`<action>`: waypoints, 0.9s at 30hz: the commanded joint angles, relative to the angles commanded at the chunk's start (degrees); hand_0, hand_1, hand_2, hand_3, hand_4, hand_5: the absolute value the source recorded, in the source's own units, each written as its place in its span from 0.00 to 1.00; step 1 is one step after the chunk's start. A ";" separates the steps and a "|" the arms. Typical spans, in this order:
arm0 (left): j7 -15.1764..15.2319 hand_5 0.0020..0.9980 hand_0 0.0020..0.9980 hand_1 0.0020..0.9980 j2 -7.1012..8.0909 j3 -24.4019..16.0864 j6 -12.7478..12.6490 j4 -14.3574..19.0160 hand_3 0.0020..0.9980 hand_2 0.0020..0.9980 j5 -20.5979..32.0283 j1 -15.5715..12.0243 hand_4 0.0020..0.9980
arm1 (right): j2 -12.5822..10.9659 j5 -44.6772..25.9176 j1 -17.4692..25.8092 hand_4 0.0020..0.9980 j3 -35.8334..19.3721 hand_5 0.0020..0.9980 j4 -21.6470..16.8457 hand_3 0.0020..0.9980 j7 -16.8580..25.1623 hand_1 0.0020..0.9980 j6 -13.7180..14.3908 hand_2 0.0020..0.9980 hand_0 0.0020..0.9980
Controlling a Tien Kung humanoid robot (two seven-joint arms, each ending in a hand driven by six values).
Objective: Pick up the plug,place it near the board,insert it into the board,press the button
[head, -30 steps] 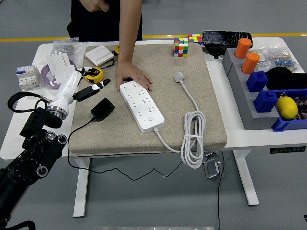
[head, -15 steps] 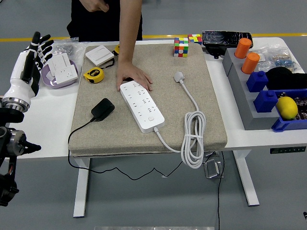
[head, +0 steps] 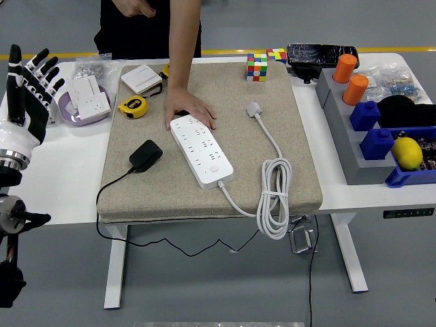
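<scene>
Left hand [head: 27, 88] raised at the tabletop's [head: 61, 184] left edge, fingers spread, empty.
I see the black plug [head: 146, 156] lying flat on the beige mat [head: 300, 170], just left of the white board [head: 201, 151]; a person's hand [head: 191, 109] presses the board's far end.

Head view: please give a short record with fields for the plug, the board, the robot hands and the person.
plug: black plug lies on the beige mat, left of the board, not held
board: white power strip on the mat, no plug inserted
left hand: raised at the left edge, fingers spread, empty
right hand: not in view
person: hand rests on the board's far end
</scene>
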State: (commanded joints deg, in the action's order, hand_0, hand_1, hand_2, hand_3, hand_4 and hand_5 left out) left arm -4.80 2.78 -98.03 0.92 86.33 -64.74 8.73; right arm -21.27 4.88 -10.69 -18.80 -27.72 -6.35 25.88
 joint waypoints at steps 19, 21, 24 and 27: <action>-2.35 1.00 0.85 0.91 -0.47 -1.16 1.67 0.68 0.89 0.87 -5.13 -1.38 1.00 | 0.10 0.05 0.48 1.00 -0.08 0.98 0.10 0.79 -0.01 0.80 -0.05 0.77 0.86; -2.33 1.00 0.84 0.90 -0.51 -1.18 1.61 0.75 0.88 0.87 -5.14 -1.35 1.00 | 0.07 0.00 0.54 1.00 0.03 0.98 0.11 0.79 -0.03 0.80 -0.06 0.77 0.86; -2.29 1.00 0.84 0.90 -0.57 -1.24 1.59 0.84 0.88 0.87 -5.26 -1.29 1.00 | 0.06 0.08 0.62 1.00 -0.03 0.98 0.07 0.79 -0.04 0.80 -0.05 0.77 0.86; -2.30 1.00 0.84 0.89 -0.64 -1.16 1.64 0.79 0.87 0.86 -5.31 -1.32 1.00 | 0.05 0.17 0.64 1.00 -0.05 0.98 0.01 0.79 -0.01 0.80 -0.09 0.77 0.86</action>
State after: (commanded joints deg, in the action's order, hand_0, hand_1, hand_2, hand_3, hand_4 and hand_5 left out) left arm -7.10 2.14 -99.19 2.56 87.12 -70.05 7.42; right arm -21.22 5.05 -10.05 -18.86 -27.72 -6.36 25.79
